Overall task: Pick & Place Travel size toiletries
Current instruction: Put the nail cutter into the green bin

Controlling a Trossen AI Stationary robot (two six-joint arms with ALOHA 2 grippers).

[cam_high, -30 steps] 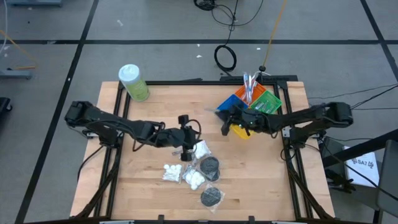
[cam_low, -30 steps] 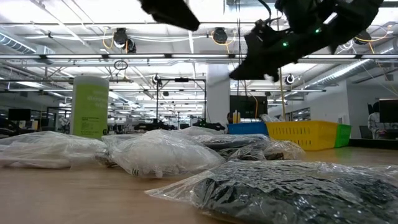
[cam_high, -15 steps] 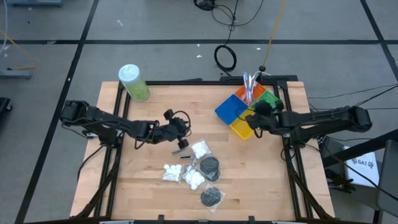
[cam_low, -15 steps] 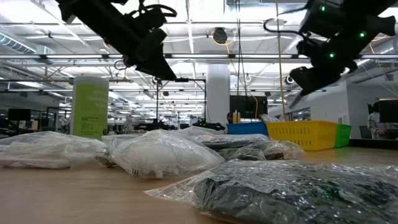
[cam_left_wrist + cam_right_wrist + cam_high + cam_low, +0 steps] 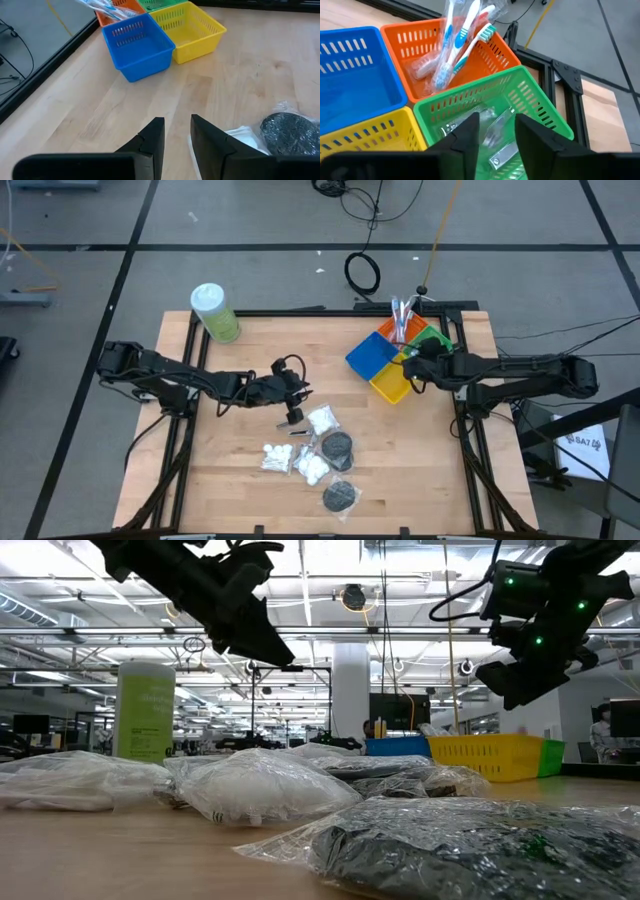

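High view, sorting so far: four small baskets are sitting at the far right of the counter [image 5: 200, 480], and some toiletries are already lying in them.
Orange basket [image 5: 470, 50]: blue-white toothbrushes [image 5: 457, 47] are standing in it, heads sticking up over the rim.
Green basket [image 5: 540, 115]: silver nail clippers in clear wrap are lying on its floor.
Blue basket [image 5: 137, 45] and yellow basket [image 5: 190, 27]: both are showing bare floors, as far as the left wrist view shows.
Remaining items: clear bags of cotton balls [image 5: 290, 458] and black discs [image 5: 338, 447] are lying in a cluster at the near middle of the counter, still waiting to be moved.
Left gripper [image 5: 177, 132]: it is hovering above the counter just behind the cluster, jaws parted by a narrow gap and gripping nothing; the nearest bag and a black disc are lying to the jaws' side, not between them.
Right gripper [image 5: 497, 127]: it is hanging over the green basket, jaws parted and empty, the silver nail clippers lying just below and between them, released.
Progress: judging by the pile, roughly half the work is remaining.
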